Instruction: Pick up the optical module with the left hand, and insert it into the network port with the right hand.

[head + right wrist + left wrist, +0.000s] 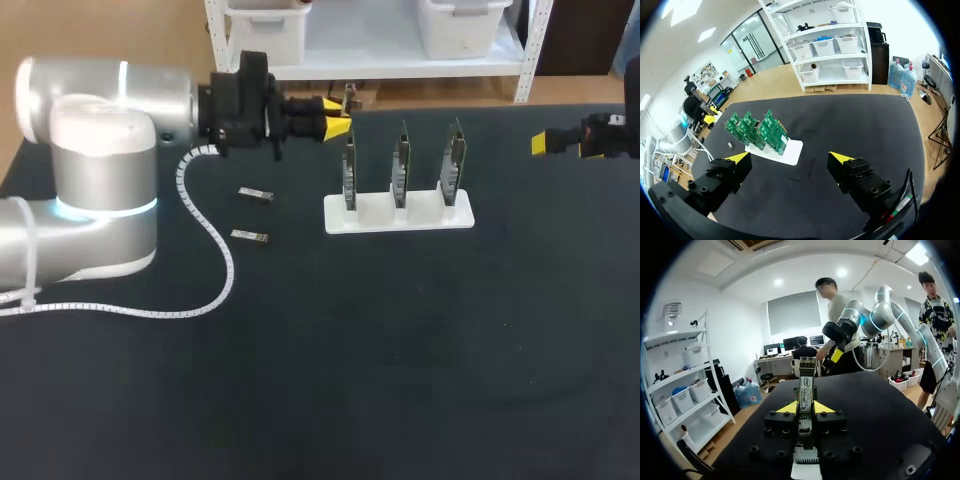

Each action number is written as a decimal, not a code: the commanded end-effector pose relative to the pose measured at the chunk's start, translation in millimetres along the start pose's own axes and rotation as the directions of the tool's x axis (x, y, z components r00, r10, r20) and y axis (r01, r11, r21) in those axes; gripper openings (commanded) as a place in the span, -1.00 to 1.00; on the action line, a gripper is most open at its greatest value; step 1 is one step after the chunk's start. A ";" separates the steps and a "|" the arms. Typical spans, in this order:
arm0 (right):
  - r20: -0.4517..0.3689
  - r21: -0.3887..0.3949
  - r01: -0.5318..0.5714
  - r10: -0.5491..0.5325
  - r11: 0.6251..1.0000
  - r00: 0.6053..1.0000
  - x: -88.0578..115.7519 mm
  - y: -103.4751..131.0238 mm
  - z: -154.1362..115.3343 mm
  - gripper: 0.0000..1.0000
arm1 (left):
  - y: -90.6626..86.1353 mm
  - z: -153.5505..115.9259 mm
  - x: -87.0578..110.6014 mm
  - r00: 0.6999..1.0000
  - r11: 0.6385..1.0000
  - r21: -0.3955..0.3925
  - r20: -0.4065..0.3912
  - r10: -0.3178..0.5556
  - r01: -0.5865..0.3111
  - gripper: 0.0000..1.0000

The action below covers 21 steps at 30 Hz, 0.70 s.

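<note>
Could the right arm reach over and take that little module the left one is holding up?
Probably yes. The left gripper grips the optical module by one end, so the other end sticks out free. The right gripper is open, and the left wrist view shows nothing between them.

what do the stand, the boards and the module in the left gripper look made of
The stand looks like smooth white plastic, matte and uniform. The boards look like green circuit-board laminate with small components. The module seems to be a grey metal shell, slightly shiny, with a white label.
</note>
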State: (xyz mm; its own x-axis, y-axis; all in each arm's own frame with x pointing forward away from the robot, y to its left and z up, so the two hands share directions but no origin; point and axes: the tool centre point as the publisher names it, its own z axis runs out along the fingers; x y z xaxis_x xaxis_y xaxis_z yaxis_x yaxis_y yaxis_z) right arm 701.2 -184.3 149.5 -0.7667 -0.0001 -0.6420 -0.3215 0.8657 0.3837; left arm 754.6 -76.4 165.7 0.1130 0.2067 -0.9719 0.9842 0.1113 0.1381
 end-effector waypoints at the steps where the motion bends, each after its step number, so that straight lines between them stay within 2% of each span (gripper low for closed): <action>1: 0.000 0.004 0.000 0.000 1.000 1.000 0.5 0.9 -1.3 1.00 | 0.5 6.0 5.4 1.000 1.000 0.004 0.027 0.000 0.000 -1.00; 9: 0.000 0.004 0.000 0.000 1.000 1.000 0.5 0.9 -1.3 1.00 | -2.1 11.0 5.6 0.999 1.000 0.021 0.038 -0.006 0.005 -1.00; 21: 0.000 0.004 0.000 0.000 1.000 1.000 0.5 0.9 -1.3 1.00 | 4.3 11.8 6.5 0.998 1.000 0.023 0.059 -0.008 0.007 -1.00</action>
State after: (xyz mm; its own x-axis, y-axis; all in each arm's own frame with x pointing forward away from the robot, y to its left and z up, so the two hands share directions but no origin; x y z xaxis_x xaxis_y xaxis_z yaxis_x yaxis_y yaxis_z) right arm 701.2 -184.3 149.5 -0.7667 -0.0001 -0.6420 -0.3215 0.8657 0.3837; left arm 757.1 -85.1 161.1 0.1084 0.1570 -0.9816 0.9875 0.0965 0.1245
